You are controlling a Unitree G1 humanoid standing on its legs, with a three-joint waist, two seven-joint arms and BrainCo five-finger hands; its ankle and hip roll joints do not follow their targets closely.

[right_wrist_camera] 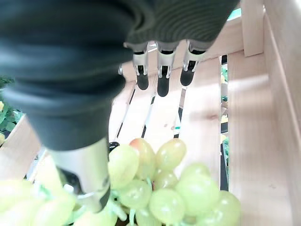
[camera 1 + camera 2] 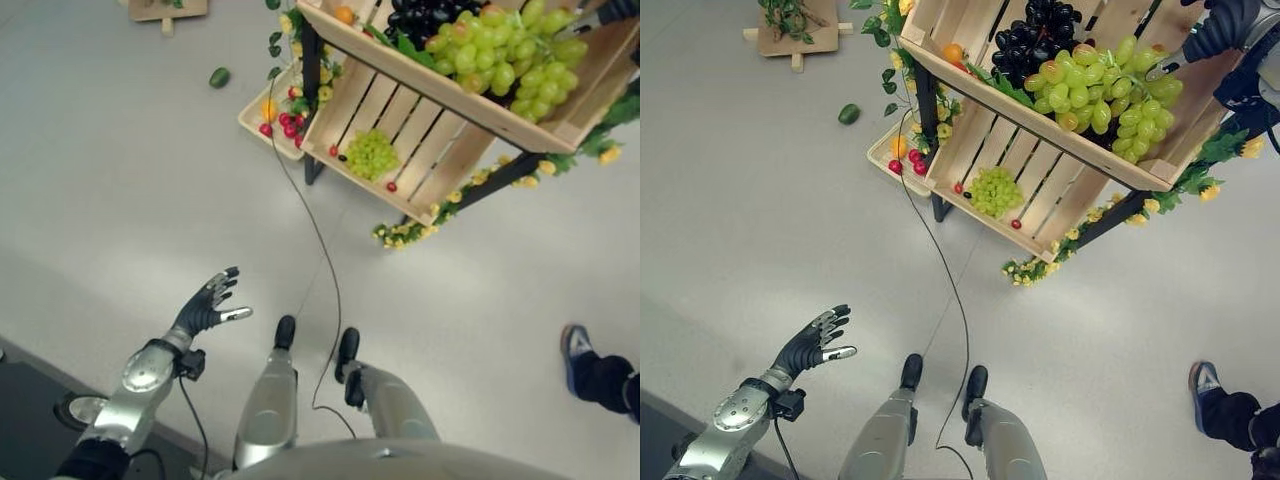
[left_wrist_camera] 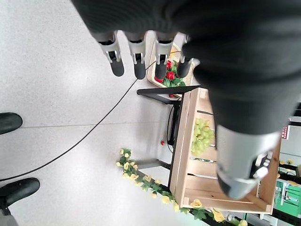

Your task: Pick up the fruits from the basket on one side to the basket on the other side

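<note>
My left hand (image 2: pixel 810 345) hangs over the bare floor (image 2: pixel 760 200) in the lower left of the eye views, fingers straight and spread, holding nothing. My right hand (image 2: pixel 1225 25) is up in the top right corner, reaching into the upper crate (image 2: pixel 1040 135). In its wrist view the fingers (image 1: pixel 162 70) point straight out over the slats and the thumb (image 1: pixel 87 179) lies against the green grapes (image 2: pixel 1100 95) just below; nothing is clasped, the hand is open.

The green grapes fill the right half of the upper crate, with the black grapes (image 2: pixel 1040 40) beside them toward the frame's top centre and an orange (image 2: pixel 953 52) at the crate's left end. Below, the lower crate (image 2: pixel 1040 185) holds a small green bunch (image 2: pixel 994 190) and a few red berries (image 2: pixel 1016 224). A tray (image 2: pixel 890 150) left of the stand carries red and yellow fruit. An avocado (image 2: pixel 848 114) lies alone on the floor, upper left. Yellow flowers (image 2: pixel 1040 268) trail round the stand's foot. A person's shoe (image 2: pixel 1205 385) shows at the lower right.
</note>
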